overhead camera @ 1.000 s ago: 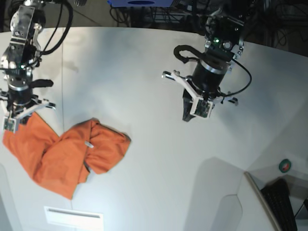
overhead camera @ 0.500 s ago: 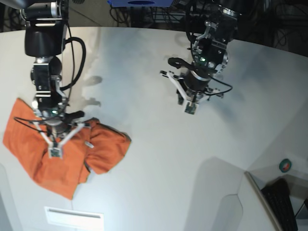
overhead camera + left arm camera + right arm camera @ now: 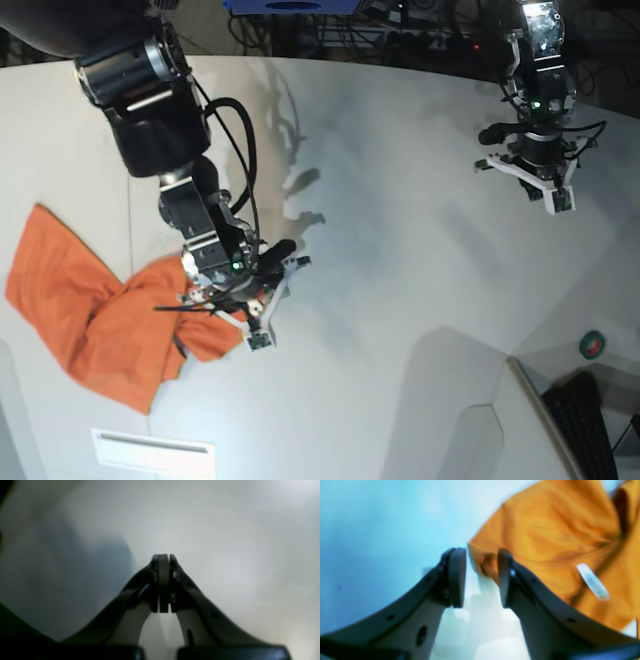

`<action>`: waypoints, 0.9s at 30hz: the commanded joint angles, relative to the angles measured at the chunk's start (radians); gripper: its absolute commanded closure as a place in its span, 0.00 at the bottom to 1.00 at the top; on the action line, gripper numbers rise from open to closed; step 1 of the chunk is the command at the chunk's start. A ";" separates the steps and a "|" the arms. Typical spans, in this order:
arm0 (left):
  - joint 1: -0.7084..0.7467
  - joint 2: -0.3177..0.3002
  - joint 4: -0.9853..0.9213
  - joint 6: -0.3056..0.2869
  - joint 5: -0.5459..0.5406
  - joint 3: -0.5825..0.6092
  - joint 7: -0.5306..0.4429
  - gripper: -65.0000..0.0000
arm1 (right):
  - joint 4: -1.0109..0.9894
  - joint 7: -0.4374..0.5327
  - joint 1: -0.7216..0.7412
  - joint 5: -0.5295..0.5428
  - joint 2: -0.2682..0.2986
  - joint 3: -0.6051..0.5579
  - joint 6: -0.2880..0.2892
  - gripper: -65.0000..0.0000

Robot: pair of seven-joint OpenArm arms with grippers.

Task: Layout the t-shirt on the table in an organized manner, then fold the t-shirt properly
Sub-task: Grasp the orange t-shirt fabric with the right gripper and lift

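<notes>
The right gripper [image 3: 481, 577], having crossed the crumpled t-shirt [image 3: 95, 315] on the table [image 3: 400, 300], now stands spread at its right corner, ready to pinch, while the left gripper [image 3: 163, 582], pressed together, has withdrawn well apart.

We see the t-shirt [image 3: 95, 310] lying crumpled on the table [image 3: 400, 300] toward its left side, the right gripper [image 3: 248, 318] over the t-shirt's right edge, and the left gripper [image 3: 545, 185] well apart, far right.
</notes>
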 commanded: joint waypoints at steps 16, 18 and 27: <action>0.045 -0.077 0.023 -0.007 -0.300 -0.066 0.053 0.72 | -0.090 0.023 0.061 0.001 0.001 0.001 0.002 0.72; 0.043 -0.077 0.023 -0.007 -0.300 -0.066 0.053 0.72 | -0.079 0.023 0.036 0.002 0.001 0.007 0.002 1.00; 0.039 -0.079 0.023 -0.007 -0.292 -0.066 0.051 0.72 | 0.515 0.008 -0.257 -0.001 0.020 0.006 0.001 1.00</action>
